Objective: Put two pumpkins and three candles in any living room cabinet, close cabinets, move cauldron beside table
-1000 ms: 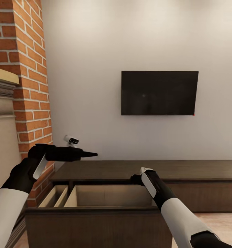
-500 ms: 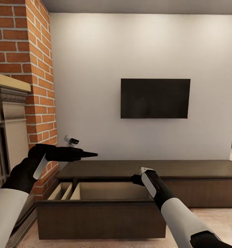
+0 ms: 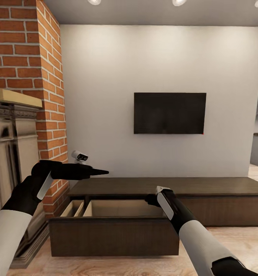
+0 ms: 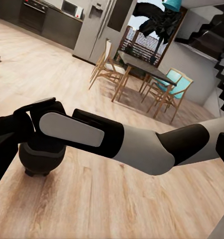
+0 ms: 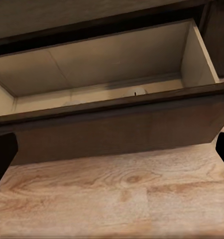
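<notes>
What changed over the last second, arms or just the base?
Just the view: the cabinet, its open drawer and the TV look smaller and farther, with ceiling lights and more floor coming into frame, so the robot has backed away. Both arms kept their pose; left gripper and right gripper took or released nothing. The drawer stays open.

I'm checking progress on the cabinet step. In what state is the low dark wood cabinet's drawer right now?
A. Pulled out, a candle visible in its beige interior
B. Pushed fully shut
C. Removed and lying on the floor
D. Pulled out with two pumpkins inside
A: the cabinet has its drawer pulled out, and the visible pale interior shows a whitish candle, partly hidden behind the drawer front.
</notes>
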